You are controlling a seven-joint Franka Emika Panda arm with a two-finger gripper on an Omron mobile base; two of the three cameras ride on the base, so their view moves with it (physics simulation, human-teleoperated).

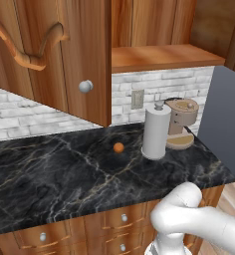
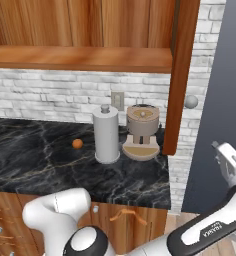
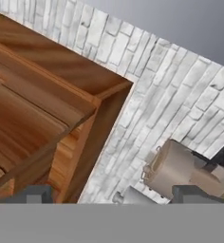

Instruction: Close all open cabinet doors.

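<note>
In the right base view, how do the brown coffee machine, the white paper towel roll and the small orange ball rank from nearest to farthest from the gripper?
The open gripper is at the right edge.
1. Brown coffee machine, on the counter's right end, nearest.
2. White paper towel roll, just left of the machine.
3. Small orange ball, farther left on the black marble counter.

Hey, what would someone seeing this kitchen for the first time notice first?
Probably the tall reddish-brown wooden cabinet door swung open over the black marble counter, its round silver knob facing out. Next, the white paper towel roll beside the tan coffee machine at the counter's right end, with a small orange ball left of them.
</note>
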